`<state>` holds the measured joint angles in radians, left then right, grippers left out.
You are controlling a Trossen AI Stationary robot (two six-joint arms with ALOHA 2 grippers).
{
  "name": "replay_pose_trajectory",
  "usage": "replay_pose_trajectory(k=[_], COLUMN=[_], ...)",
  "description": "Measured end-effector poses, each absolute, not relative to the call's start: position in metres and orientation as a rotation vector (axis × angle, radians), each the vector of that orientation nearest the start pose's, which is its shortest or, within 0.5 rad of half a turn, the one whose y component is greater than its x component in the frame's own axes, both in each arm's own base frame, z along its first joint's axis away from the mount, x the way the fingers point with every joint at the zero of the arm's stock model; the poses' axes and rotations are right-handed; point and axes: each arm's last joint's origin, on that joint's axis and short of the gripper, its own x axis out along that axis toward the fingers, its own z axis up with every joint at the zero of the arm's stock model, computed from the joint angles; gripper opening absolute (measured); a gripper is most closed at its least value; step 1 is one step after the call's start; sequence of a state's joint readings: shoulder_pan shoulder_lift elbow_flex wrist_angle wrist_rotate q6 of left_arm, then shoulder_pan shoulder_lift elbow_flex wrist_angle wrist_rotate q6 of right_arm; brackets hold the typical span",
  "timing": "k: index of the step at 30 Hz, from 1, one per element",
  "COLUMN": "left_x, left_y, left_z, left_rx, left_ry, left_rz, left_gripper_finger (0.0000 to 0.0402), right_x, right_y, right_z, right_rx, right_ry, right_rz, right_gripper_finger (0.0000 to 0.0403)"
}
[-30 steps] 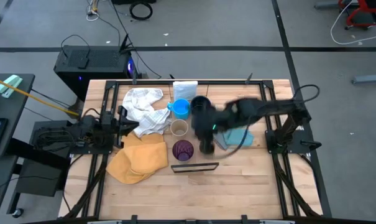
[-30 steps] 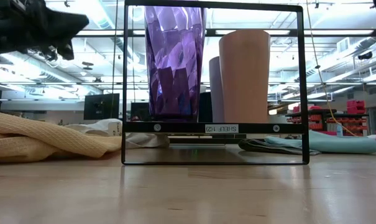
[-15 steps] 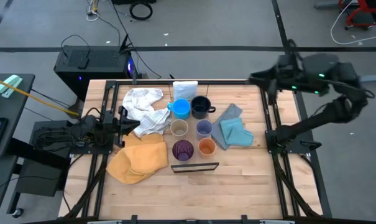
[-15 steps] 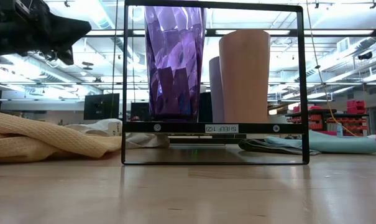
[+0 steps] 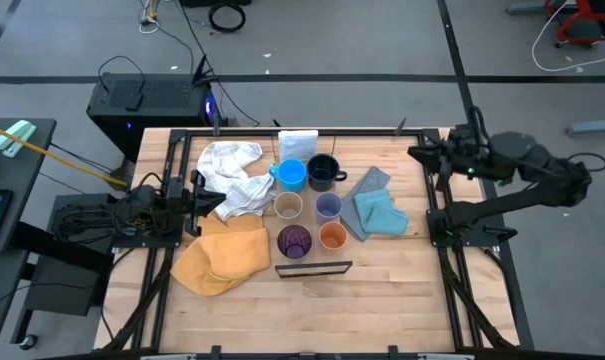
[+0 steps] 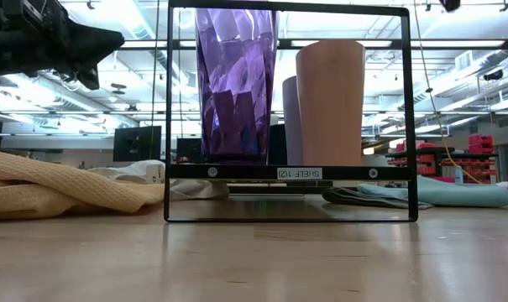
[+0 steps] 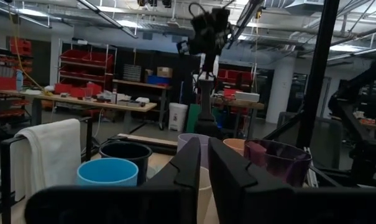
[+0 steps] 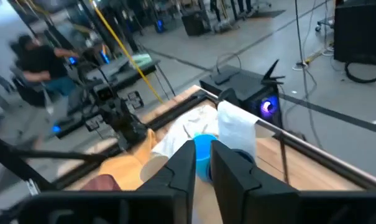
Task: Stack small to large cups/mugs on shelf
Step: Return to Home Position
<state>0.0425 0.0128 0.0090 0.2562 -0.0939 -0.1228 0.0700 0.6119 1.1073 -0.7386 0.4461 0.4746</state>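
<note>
Six cups stand in two rows behind the shelf's black frame (image 5: pixel 314 268): light blue mug (image 5: pixel 291 174), navy mug (image 5: pixel 323 171), tan cup (image 5: pixel 288 207), lavender cup (image 5: pixel 328 207), purple tumbler (image 5: pixel 294 241) and orange cup (image 5: pixel 332 236). In the low view the tumbler (image 6: pixel 235 84) and orange cup (image 6: pixel 329 101) stand upright on their bases at the level of the shelf plank (image 6: pixel 287 173). My right gripper (image 5: pixel 418 152) hovers shut above the table's far right edge, holding nothing. My left gripper (image 5: pixel 197 195) rests shut at the table's left side, pointing toward the cups.
A white cloth (image 5: pixel 232 175) and a yellow cloth (image 5: pixel 222 255) lie left of the cups, and a blue cloth (image 5: pixel 375 207) lies to their right. Another white cloth hangs over a black rack at the far edge. A person (image 8: pixel 35 59) shows beyond the table.
My right gripper has pulled back from over the orange and lavender cups, rising and swinging toward the table's far right edge, and it has turned about. The orange and lavender cups, hidden under the arm before, now show standing beside the tumbler and the tan cup.
</note>
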Motion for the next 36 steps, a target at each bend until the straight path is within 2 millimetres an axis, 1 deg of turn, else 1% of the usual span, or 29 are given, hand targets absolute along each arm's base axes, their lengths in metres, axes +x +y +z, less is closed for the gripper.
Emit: replay_pose_trajectory(k=[6,11,15,19,23,29,36], left_x=[0.095,0.096,0.096,0.097,0.096,0.097,0.097], left_y=[0.007,0.007,0.007,0.007,0.007,0.007,0.007], left_z=[0.189,0.183,0.181,0.181,0.181,0.18,0.176], left_rx=[-0.131,-0.131,-0.131,-0.131,-0.132,-0.132,-0.131], left_ry=[-0.25,-0.189,-0.166,-0.162,-0.162,-0.15,-0.118], left_rz=[0.12,0.124,0.126,0.126,0.135,0.137,0.14], left_gripper_finger=[0.0037,0.0032,0.0037,0.0041,0.0043,0.0039,0.0045], right_x=[0.075,0.066,0.06,0.055,0.054,0.057,0.06], right_y=[-0.007,-0.008,-0.009,-0.01,-0.01,-0.01,-0.01], right_z=[0.359,0.334,0.318,0.302,0.289,0.274,0.268], right_rx=[0.45,0.444,0.438,0.46,0.486,0.501,0.503], right_ry=[0.05,0.04,0.02,-0.009,-0.035,-0.016,0.001], right_rz=[-0.403,-0.425,-0.432,-0.438,-0.435,-0.441,-0.445], right_gripper_finger=[0.0035,0.0021,0.0005,0.0012,0.0016,0.0006,0.0011])
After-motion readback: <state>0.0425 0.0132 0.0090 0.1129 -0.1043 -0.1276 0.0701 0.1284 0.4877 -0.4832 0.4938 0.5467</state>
